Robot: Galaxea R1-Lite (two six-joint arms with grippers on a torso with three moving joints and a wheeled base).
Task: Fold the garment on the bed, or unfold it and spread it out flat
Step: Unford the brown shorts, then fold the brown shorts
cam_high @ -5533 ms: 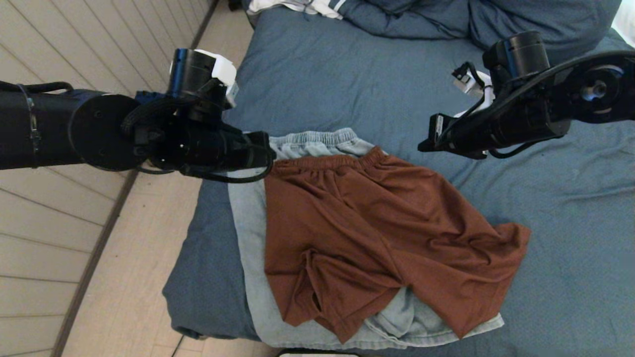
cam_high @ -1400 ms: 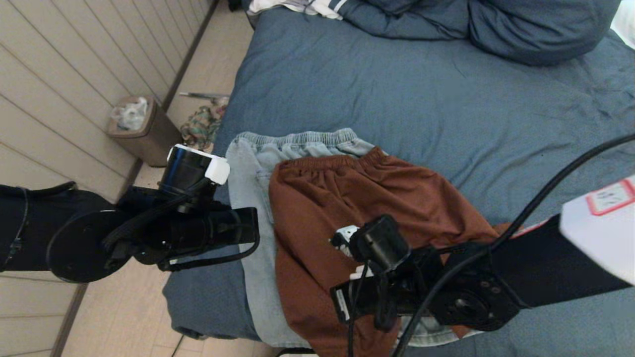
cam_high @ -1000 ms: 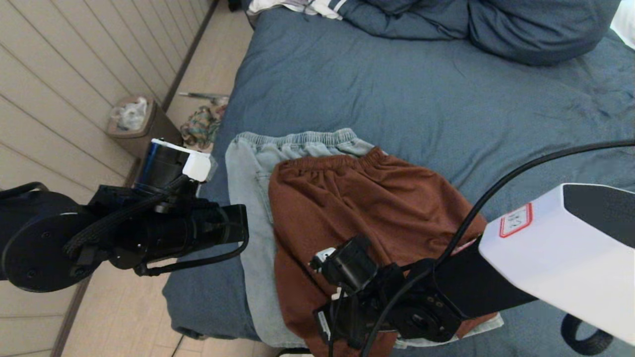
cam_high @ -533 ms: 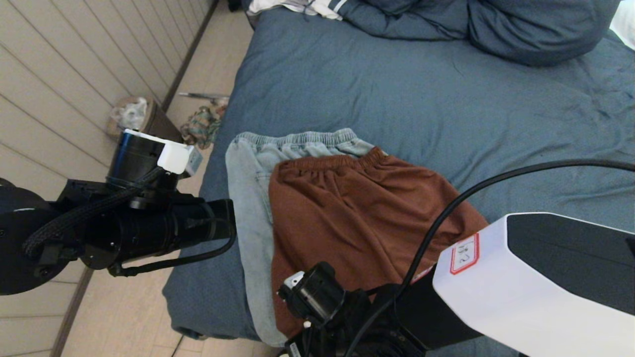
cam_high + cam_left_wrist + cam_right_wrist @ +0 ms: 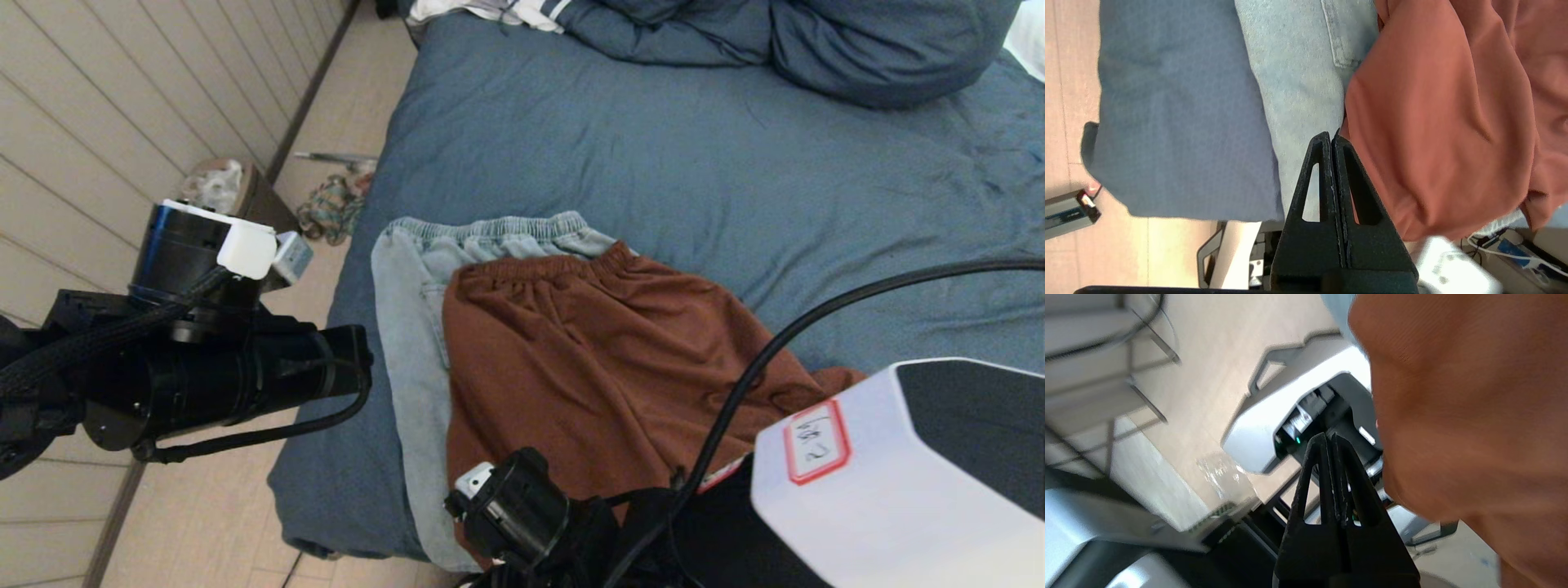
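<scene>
A rust-brown pair of shorts, the garment [image 5: 604, 359], lies on light-blue denim shorts [image 5: 408, 327] near the front left corner of the bed [image 5: 653, 147]. Its near hem is hidden behind my right arm [image 5: 882, 465]. My left arm [image 5: 220, 376] hangs over the floor beside the bed's left edge. The left gripper [image 5: 1332, 136] is shut and empty, its tip over the seam between denim [image 5: 1298, 81] and brown cloth [image 5: 1437, 114]. My right gripper [image 5: 1329, 435] is shut and empty, with brown cloth [image 5: 1453, 396] beside it, not between the fingers.
A brown waste bin [image 5: 220, 184] and floor clutter [image 5: 326, 208] sit left of the bed by the panelled wall. Blue pillows [image 5: 816, 41] and a white striped cloth [image 5: 490, 10] lie at the far end. My robot's base [image 5: 1257, 428] shows below the bed edge.
The right arm has drawn back toward the near bed edge, covering the near part of the brown shorts. The left arm has slid left, off the bed's side. Both grippers stayed shut.
</scene>
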